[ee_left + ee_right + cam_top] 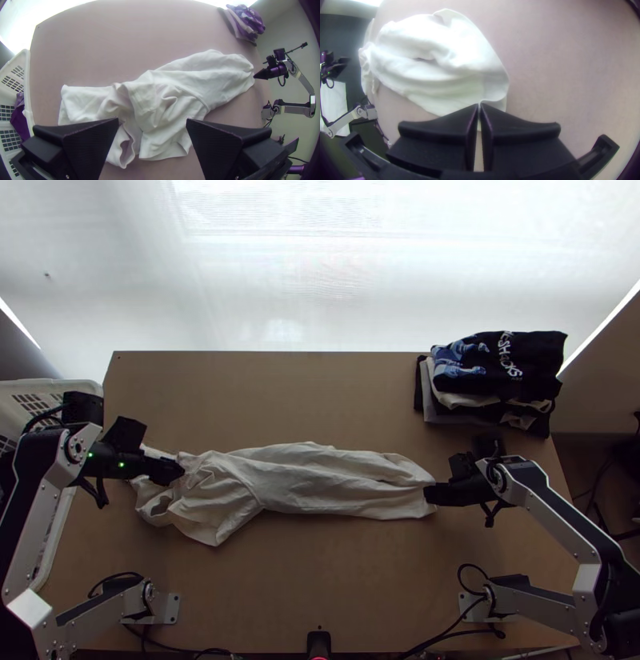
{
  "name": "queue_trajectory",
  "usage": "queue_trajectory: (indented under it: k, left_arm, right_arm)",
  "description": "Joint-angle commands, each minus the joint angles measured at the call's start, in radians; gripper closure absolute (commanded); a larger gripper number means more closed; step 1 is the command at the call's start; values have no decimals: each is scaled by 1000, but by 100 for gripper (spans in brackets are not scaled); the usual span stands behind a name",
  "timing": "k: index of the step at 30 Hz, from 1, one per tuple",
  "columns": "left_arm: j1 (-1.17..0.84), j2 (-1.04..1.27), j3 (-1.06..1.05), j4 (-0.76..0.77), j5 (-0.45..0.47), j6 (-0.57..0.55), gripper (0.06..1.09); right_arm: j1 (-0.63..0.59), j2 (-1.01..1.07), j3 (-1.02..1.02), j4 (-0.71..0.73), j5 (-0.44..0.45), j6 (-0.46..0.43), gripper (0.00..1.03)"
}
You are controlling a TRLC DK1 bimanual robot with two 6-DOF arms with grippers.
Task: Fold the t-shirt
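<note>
Light brown wood, flat and smooth, made up the table (320,580); silver-grey links and black joints formed the left arm (28,532) and the right arm (560,524) on either side of it.

Off-white, softly creased fabric gave the t-shirt (320,480) its long, uneven shape across the middle of the tabletop; toward the left arm it lay bunched, with rumpled folds, an open-mouthed tuck of cloth and a curved seam, while the rest ran as a narrow, gathered length with shallow lengthwise creases toward the right arm.

White plastic, pierced with rows of slots, shaped the basket (56,386) at the table's left side; dark purple cloth (20,116) lay inside it. Folded fabric, black, white and grey, rose in a layered stack (492,368) near the table's far right corner, a dark garment with a pale and blue print on top.

Matte black and wide, the left gripper (170,473) was poised over the bunched end, its flat wedges spread well apart with nothing between them; the right gripper (434,494) was at the opposite end, its tips drawn together and pinching the t-shirt's edge, beside a small curl of hem.
</note>
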Motion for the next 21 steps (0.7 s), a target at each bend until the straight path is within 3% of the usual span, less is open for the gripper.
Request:
queue_trajectory:
  k: [1, 10, 21]
  left_arm:
    - [-33, -31, -28, -56, 11, 36, 10]
    - [-59, 38, -54, -48, 14, 36, 10]
    - [-57, 42, -93, 149, 34, 38, 10]
  right_arm:
    - [-6, 2, -3, 7, 8, 4, 100]
    - [-46, -41, -26, 7, 9, -2, 100]
    - [-47, -86, -29, 7, 8, -2, 100]
